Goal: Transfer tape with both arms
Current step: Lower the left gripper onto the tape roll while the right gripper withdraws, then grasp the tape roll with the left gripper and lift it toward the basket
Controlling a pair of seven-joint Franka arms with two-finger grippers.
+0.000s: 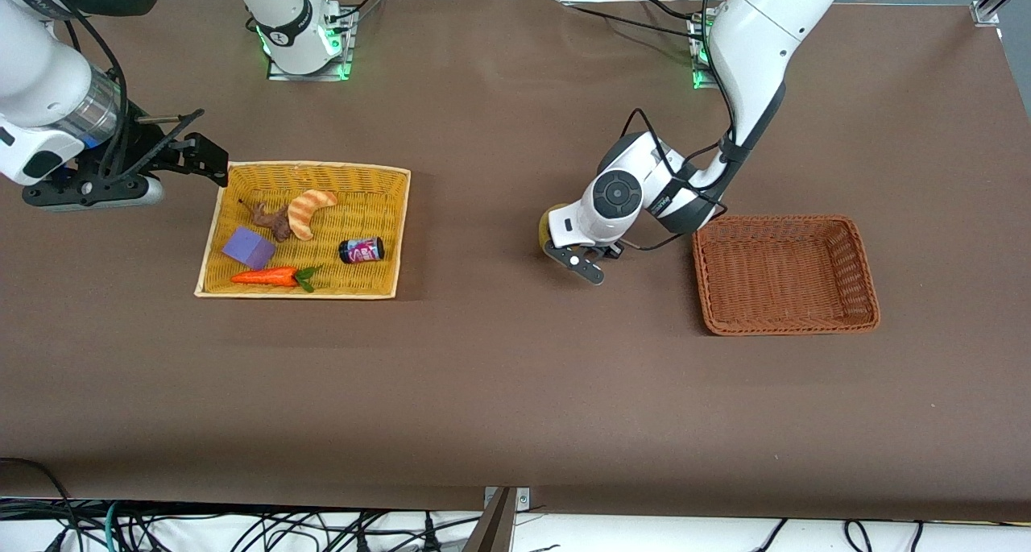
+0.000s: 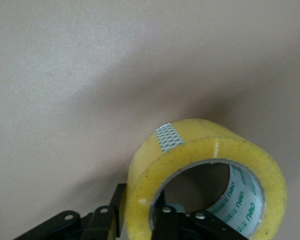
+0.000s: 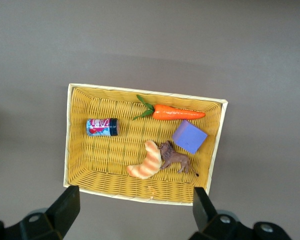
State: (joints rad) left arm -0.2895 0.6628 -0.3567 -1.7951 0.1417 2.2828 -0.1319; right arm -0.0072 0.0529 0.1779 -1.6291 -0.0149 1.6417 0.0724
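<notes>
The tape (image 1: 549,223) is a yellowish roll with a grey-white core. It has its hole facing up, low over the bare table between the two baskets. My left gripper (image 1: 557,244) is shut on it. In the left wrist view one finger is inside the hole and the other is outside the tape (image 2: 205,165), so the left gripper (image 2: 140,212) pinches the roll's wall. My right gripper (image 1: 211,159) is open and empty. It hangs by the yellow basket's corner toward the right arm's end. In the right wrist view the right gripper (image 3: 135,206) has its fingers spread wide above the basket's edge.
The yellow basket (image 1: 385,173) holds a striped croissant (image 1: 309,210), a brown toy animal (image 1: 274,220), a purple block (image 1: 248,247), a carrot (image 1: 266,276) and a small can (image 1: 361,250). An empty brown wicker basket (image 1: 785,318) stands toward the left arm's end.
</notes>
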